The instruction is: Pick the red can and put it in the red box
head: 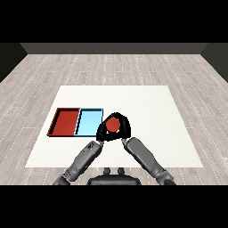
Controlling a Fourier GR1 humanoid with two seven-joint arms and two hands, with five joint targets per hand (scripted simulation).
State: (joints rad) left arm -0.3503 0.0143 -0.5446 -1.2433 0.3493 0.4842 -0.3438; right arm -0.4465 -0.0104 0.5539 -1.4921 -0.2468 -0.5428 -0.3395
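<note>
Red can (112,125): enclosed by curled right hand (124,129) and left hand (102,131), at three o'clock of light blue tray (89,117).

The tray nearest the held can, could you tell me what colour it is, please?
Light blue tray, seen in the head view.

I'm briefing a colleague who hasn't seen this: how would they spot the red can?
On the white table, find the red tray and light blue tray. Just right of the blue one, both black hands curl round the red can, the only round red thing.
</note>
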